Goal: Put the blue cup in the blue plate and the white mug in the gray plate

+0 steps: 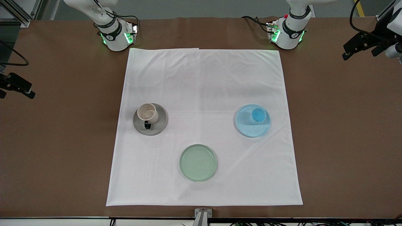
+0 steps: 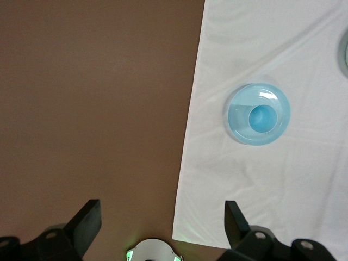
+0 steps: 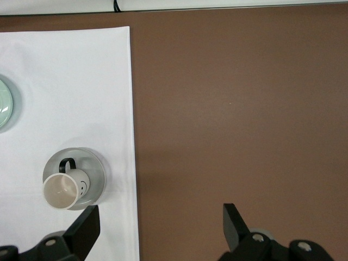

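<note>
On the round gray shallow plate (image 1: 154, 128), the cream-white mug (image 1: 147, 113) sits, black handle toward six o'clock; the small light-blue tumbler (image 1: 258, 116) stands upright, it seems, on the round light-blue plate (image 1: 251, 129). Left gripper (image 2: 163, 217) and right gripper (image 3: 162, 222) wait wide open and empty over bare brown table (image 1: 339, 141).

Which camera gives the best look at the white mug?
The right wrist view: the mug sits on the gray plate, showing its handle, inside and a face printed on its wall. The front view shows it smaller, face hidden. The left wrist view misses it.

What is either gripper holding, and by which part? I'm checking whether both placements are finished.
Nothing: left gripper and right gripper are open and empty over bare table.
</note>
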Motion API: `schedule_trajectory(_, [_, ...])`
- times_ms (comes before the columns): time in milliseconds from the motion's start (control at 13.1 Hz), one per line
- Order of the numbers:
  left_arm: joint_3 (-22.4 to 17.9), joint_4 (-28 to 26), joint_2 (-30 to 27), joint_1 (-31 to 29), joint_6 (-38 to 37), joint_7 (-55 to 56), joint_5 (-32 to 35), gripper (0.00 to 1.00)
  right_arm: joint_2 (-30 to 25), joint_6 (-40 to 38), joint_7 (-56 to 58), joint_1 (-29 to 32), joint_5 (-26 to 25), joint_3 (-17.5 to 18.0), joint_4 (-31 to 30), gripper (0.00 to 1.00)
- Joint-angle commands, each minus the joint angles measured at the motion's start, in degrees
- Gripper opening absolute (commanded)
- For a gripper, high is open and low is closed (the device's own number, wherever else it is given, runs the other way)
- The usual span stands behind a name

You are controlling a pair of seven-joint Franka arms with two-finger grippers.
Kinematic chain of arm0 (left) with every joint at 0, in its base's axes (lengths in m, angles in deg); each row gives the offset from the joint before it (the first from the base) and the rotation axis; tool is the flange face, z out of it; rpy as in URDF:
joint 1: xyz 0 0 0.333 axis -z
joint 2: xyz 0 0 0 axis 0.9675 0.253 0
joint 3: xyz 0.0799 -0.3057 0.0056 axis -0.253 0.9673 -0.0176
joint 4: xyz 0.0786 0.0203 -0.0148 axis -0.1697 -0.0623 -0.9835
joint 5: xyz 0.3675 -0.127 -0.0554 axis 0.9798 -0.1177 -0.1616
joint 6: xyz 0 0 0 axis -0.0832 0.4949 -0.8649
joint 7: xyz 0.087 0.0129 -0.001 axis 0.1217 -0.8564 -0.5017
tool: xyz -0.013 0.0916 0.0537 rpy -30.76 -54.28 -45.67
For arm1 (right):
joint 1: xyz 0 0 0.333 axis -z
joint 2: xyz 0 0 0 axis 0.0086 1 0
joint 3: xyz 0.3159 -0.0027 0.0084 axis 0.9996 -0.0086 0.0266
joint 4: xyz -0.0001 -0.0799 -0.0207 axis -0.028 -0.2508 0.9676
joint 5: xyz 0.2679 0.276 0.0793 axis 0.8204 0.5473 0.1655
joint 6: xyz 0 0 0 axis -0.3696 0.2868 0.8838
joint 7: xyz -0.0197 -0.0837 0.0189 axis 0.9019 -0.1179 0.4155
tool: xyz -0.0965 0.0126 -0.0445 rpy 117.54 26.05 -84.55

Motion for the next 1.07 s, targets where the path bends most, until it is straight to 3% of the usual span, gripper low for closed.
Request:
schedule_trajectory(0, [0.0,1.2,0.4,-0.2,-0.9,-0.6,0.3,1.0,0.4,-0.9,-0.1,0.9,-0.1,0.7,1.2,1.0])
schedule_trajectory(994, [0.0,3.3,1.1,-0.2,-2.9,-0.6,-0.3,1.0,0.4,-0.9,-0.1,0.9,-0.1,0.7,1.2,1.0])
